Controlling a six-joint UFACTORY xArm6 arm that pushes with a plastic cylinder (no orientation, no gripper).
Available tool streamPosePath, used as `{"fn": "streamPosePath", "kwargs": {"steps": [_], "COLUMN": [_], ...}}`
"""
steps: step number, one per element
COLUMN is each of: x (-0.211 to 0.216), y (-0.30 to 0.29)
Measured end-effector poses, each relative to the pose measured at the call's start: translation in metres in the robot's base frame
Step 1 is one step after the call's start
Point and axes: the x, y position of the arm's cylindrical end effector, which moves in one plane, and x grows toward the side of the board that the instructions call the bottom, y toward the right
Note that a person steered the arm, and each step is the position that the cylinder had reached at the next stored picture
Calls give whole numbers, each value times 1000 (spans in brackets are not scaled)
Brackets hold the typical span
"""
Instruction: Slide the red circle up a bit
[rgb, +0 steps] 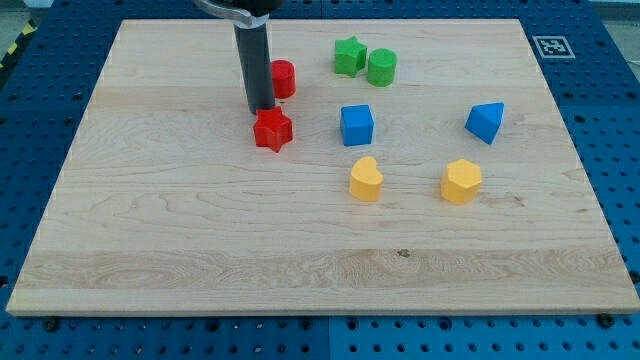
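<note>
The red circle (284, 78) sits in the upper middle of the frame, left of centre — a short cylinder standing upright, its long axis vertical, its flat face up. The dark rod hides its left edge. My tip (262, 109) moves just below and left of it, low over the table just behind the red star (272, 130). There is no pincer to open or close. The pale wooden surface (200, 250) lies on blue pegboard (620, 150) — the rod's top is cut off.

Two red blocks (273, 128), two green (381, 66), two blue (357, 125), two yellow (366, 179), seemingly plain.
</note>
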Motion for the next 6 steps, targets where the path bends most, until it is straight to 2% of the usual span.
{"fn": "streamPosePath", "kwargs": {"steps": [3,4,6], "x": [17,-3,-59], "y": [30,29,-15]}}
